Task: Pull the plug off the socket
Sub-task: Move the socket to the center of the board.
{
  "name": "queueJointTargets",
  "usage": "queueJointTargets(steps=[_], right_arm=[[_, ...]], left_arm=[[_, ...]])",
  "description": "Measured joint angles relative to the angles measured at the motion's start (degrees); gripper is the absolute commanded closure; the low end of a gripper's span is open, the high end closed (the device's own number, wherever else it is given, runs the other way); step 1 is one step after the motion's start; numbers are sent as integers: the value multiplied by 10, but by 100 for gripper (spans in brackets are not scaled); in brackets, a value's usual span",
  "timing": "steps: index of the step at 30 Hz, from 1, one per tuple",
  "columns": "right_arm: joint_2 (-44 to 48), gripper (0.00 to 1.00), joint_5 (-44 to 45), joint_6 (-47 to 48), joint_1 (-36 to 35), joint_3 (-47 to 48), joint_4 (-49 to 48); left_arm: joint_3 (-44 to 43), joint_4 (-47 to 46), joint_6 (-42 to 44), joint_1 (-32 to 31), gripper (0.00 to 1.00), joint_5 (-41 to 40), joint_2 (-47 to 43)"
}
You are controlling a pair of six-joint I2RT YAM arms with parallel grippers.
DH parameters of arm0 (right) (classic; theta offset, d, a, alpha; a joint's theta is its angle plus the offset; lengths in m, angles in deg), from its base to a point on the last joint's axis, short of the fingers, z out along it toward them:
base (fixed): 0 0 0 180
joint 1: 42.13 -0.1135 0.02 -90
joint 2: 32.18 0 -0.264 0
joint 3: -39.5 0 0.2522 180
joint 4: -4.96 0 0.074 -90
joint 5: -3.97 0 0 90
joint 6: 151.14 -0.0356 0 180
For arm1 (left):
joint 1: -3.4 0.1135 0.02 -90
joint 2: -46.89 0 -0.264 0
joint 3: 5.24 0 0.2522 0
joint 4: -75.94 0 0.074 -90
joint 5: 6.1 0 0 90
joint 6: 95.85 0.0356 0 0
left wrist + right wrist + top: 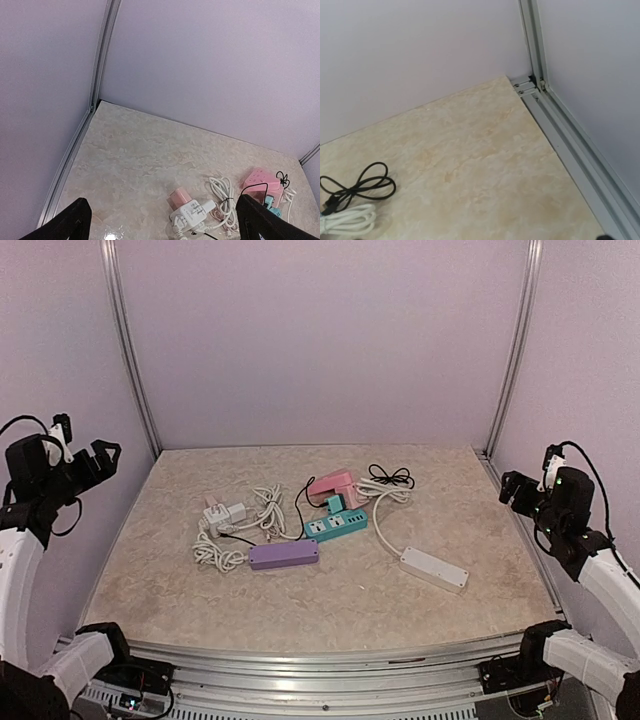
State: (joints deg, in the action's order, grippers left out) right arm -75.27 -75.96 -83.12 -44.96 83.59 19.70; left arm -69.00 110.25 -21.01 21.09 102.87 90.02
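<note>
Marble tabletop [170, 580]: teal socket strip [335, 527] lies left-right, plug [335, 504] upright.

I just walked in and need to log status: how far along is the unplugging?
Done: nothing visible; a plug looks seated in the teal strip. In hand: nothing; the left end effector and right end effector are open and empty, raised at the sides of the table, away from the cluster. Left: reach in, steady the strip, pull the plug out.
</note>
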Motion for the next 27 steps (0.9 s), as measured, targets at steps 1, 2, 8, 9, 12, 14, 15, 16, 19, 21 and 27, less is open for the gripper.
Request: queueJointTargets(steps=[1,2,8,9,12,14,15,16,19,21,27], right_arm=[[0,0,0,-1,0,0,0],[0,0,0,-2,0,0,0],[-1,0,-15,-5,0,0,0],[-1,0,-21,-5,0,0,0],[0,0,-45,-5,0,0,-1],[3,0,-68,-5,0,0,-7],[5,0,-83,-6,0,-1,-12],[7,0,-99,-6,0,-1,-19],[5,0,-137,-8,0,-1,-31],[-3,0,-164,-10,0,-1,-34],[-33,0,-221,-14,-24,0,-34]], left_arm=[[0,0,0,1,1,2,3],[0,0,0,3,1,6,8],[0,-7,-4,3,1,73,51],[1,-9,-4,1,1,86,61],[2,-13,-2,-19,1,125,93],[2,-14,2,-49,1,141,117],[2,-14,4,-70,1,149,133],[2,-14,6,-92,1,158,149],[0,-9,13,-147,1,172,199],[-4,1,13,-182,1,169,236],[33,-11,-53,-257,1,149,295]])
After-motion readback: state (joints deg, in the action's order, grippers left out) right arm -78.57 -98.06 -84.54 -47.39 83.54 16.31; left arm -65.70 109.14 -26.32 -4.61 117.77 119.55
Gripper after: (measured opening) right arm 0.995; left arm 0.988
